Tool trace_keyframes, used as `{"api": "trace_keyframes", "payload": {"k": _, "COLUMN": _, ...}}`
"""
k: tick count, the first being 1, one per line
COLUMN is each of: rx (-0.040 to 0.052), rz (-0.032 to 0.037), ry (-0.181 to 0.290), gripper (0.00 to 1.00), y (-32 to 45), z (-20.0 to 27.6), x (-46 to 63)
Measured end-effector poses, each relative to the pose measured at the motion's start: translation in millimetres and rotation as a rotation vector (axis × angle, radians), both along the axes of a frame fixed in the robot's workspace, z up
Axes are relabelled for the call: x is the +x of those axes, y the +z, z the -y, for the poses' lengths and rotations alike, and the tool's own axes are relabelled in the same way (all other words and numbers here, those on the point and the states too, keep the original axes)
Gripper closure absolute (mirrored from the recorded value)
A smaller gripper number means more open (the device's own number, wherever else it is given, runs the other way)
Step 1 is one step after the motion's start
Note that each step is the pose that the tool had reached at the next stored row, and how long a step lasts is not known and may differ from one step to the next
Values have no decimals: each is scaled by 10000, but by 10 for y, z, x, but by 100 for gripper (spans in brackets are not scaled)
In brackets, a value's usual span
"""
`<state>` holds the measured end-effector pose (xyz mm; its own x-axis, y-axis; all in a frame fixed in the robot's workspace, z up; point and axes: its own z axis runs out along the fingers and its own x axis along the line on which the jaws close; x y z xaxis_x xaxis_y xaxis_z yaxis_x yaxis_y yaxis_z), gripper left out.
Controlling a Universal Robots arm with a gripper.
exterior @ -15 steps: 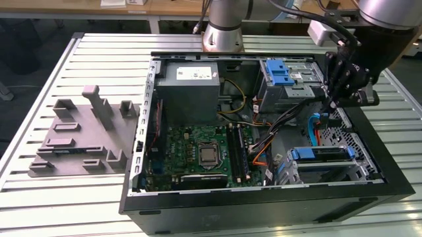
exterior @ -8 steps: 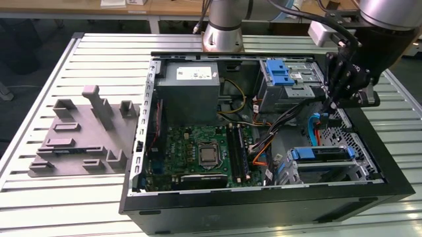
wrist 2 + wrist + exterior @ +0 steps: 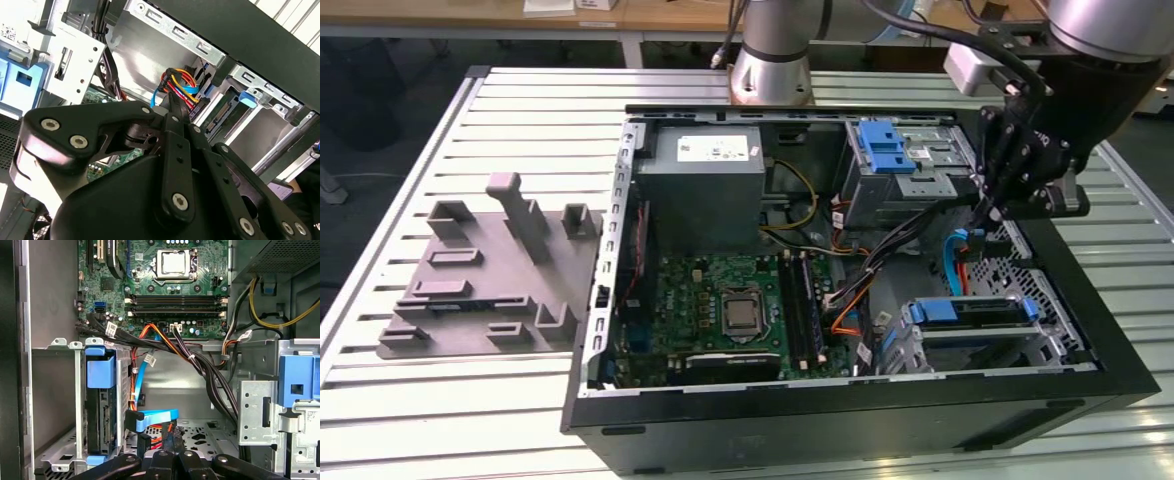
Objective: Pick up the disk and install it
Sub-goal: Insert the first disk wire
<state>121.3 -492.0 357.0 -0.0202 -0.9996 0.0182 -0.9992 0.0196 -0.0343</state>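
Note:
The disk (image 3: pixel 970 312) sits in the metal drive cage at the near corner of the open computer case (image 3: pixel 854 400), on the exterior view's right, its blue side rail showing. In the first wrist view the disk (image 3: pixel 101 412) stands on edge in the cage, connector side facing the open bay. In the second wrist view its connector end (image 3: pixel 226 113) is bare. My gripper (image 3: pixel 983 215) hangs over the gap beside the cage, apart from the disk. Its fingers (image 3: pixel 176 112) are closed to a point among the blue data cable (image 3: pixel 155 417) and the coloured power wires (image 3: pixel 181 85). Whether they pinch a cable is unclear.
A grey power supply box (image 3: pixel 707 185) and the green motherboard (image 3: pixel 720 310) fill the case's other half. A bay with a blue latch (image 3: pixel 887 150) stands at the far right. Black cable bundles (image 3: pixel 200 365) cross the middle. A grey fixture plate (image 3: pixel 480 280) lies left of the case.

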Motion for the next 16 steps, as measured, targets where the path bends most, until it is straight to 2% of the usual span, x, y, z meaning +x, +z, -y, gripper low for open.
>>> {"api": "trace_keyframes", "payload": {"k": 16, "rx": 1, "rz": 0, "ry": 0, "gripper": 89, "y": -1, "z": -20, "x": 0}}
